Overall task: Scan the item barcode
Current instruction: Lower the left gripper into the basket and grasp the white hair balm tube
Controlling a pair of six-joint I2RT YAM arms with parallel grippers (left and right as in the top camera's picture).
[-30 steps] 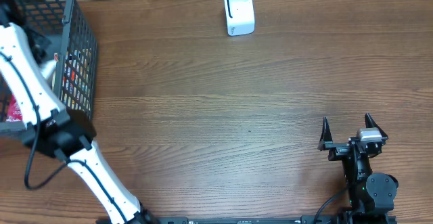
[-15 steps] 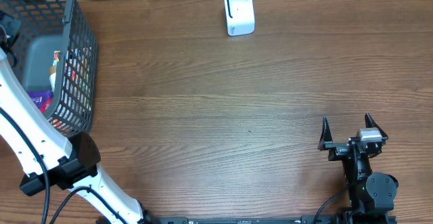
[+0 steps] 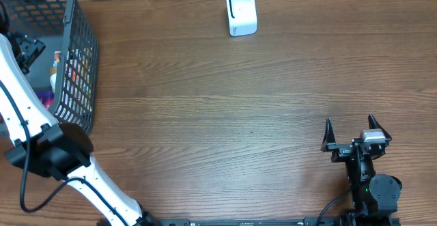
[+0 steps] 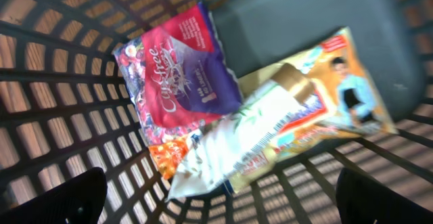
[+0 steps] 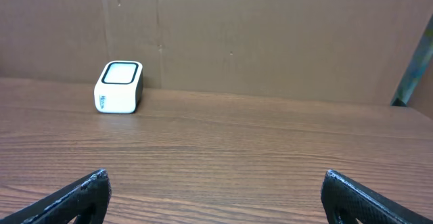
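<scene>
Packets of snacks lie heaped inside the basket [image 4: 47,116]. One long white-and-yellow packet [image 4: 270,126] lies flat, its long axis slanting from lower left to upper right in the left wrist view. It touches a pink packet [image 4: 179,65], and an orange packet [image 4: 166,158] sits by its lower end. Left pincer [image 4: 220,190] hangs over the basket floor, spread wide, holding nothing. Right pincer [image 3: 349,122], wide and empty, sits well apart from the basket, as does the white scanner [image 3: 240,12] on the bench [image 3: 205,117].

The left arm [image 3: 24,96] has white links, black joints and a thin black cable [image 3: 27,175]; the right arm [image 3: 369,178] is mostly black.
</scene>
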